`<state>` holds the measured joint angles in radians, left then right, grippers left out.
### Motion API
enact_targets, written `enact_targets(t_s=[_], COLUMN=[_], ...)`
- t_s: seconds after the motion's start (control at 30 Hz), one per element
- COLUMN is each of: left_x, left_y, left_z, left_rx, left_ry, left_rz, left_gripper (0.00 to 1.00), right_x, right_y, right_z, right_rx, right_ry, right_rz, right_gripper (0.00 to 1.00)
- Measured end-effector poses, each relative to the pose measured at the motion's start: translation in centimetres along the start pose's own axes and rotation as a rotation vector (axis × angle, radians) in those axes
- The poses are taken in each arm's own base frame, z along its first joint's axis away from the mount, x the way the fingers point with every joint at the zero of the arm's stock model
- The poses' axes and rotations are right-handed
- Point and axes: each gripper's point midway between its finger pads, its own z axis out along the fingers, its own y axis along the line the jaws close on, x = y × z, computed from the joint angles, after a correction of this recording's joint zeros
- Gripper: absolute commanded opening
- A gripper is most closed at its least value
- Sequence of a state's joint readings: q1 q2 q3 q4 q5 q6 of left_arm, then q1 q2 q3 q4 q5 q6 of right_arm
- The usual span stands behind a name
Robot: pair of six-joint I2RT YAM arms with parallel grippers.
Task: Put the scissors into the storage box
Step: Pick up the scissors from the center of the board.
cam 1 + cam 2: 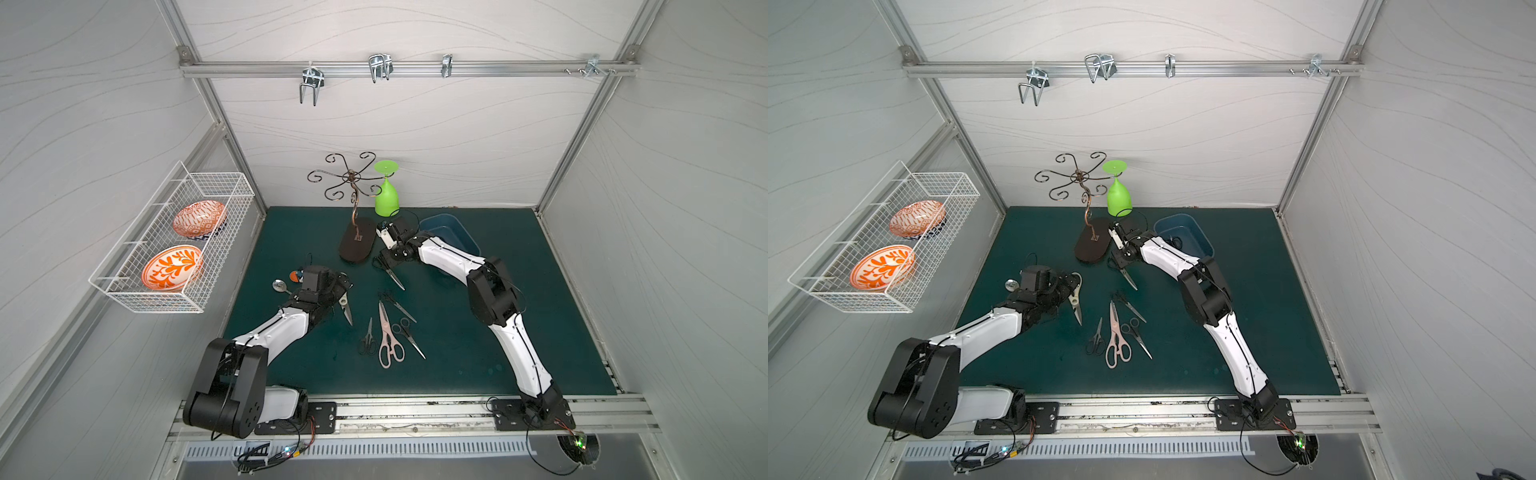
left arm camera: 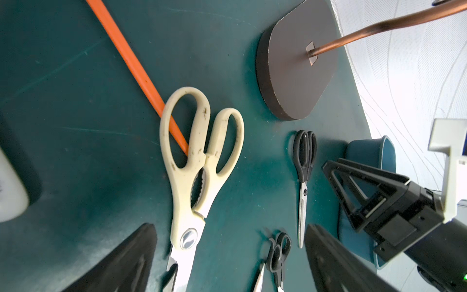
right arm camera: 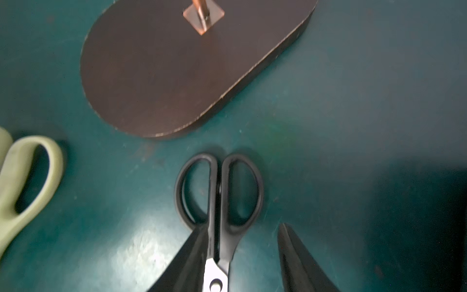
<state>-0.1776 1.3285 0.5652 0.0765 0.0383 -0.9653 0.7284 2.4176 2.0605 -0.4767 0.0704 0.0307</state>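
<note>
A green counter (image 1: 498, 332) seen from above, with a dark oval stand base (image 1: 355, 245) near its back edge.

Just right of the base, the right tool (image 3: 242, 226) hangs low over black scissors (image 3: 219, 192) that lie flat on the counter, handles pointing at the base. The tool's jaws are about half apart and straddle the scissors near the pivot. One finger (image 3: 192, 252) overlaps the handle and the other is clear of it, so nothing is gripped.

Further right of the base sits the blue box (image 1: 451, 232), partly hidden behind the right arm. Its contents cannot be made out.

Left of the base and nearer the robot, the left tool (image 2: 230, 226) is spread wide above the cream shears (image 2: 199, 156), with a finger on each side of the blades and touching neither. The shears lie flat, handles toward the base, and the end of an orange rod (image 2: 131, 58) lies under one handle loop.

Nearer the robot from the base, both top views show the pink shears (image 1: 386, 336) on the counter with three slim black pairs (image 1: 368, 343) close beside them, all outside the box.
</note>
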Motion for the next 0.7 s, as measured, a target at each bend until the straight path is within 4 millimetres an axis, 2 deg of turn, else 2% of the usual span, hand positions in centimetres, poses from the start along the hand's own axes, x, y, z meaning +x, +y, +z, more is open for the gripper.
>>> enact_targets(t_s=[0.23,0.7], left_x=[0.0,0.1], left_y=[0.0,-0.1], left_z=[0.0,0.0], left_rx=[0.001,0.005], left_ry=[0.001,0.006], left_rz=[0.000,-0.008], left_gripper=[0.96,0.96], right_x=[-0.9,0.9], right_y=[-0.6,-1.2], right_z=[0.8,2.6], right_rx=[0.034,0.048], right_ry=[-0.018,0.028], right_rz=[0.003,0.009], right_gripper=[0.44,0.36])
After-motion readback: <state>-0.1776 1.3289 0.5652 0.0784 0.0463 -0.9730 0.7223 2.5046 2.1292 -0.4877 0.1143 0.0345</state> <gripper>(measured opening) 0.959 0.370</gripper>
